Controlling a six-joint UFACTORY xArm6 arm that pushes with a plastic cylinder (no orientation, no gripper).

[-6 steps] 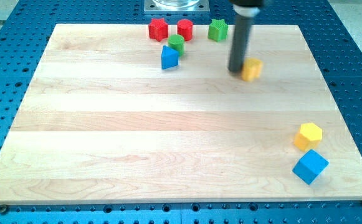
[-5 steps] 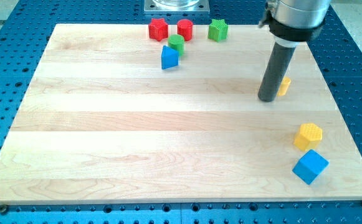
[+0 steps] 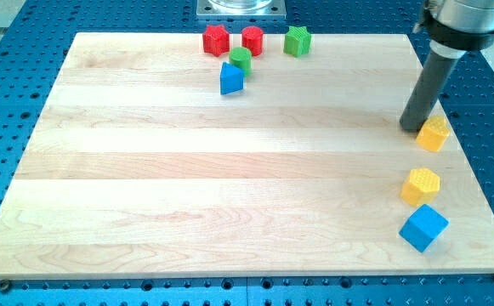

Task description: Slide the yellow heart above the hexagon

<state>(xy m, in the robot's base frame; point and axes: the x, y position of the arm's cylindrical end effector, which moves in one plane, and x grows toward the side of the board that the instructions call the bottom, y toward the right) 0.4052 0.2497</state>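
Observation:
The yellow heart (image 3: 434, 134) lies near the board's right edge, straight above the yellow hexagon (image 3: 421, 185) with a gap between them. My tip (image 3: 412, 128) stands on the board touching the heart's upper left side. The dark rod rises from it to the view's top right. A blue cube (image 3: 423, 227) sits just below the hexagon.
A cluster sits at the board's top: a red star (image 3: 216, 39), a red cylinder (image 3: 252, 39), a green star (image 3: 297, 40), a green cylinder (image 3: 241, 59) and a blue triangle (image 3: 230, 78). The board's right edge (image 3: 451, 127) is close to the heart.
My tip has swept right and down the board, pushing the yellow heart from the upper middle to a spot above the hexagon. The other blocks have not moved.

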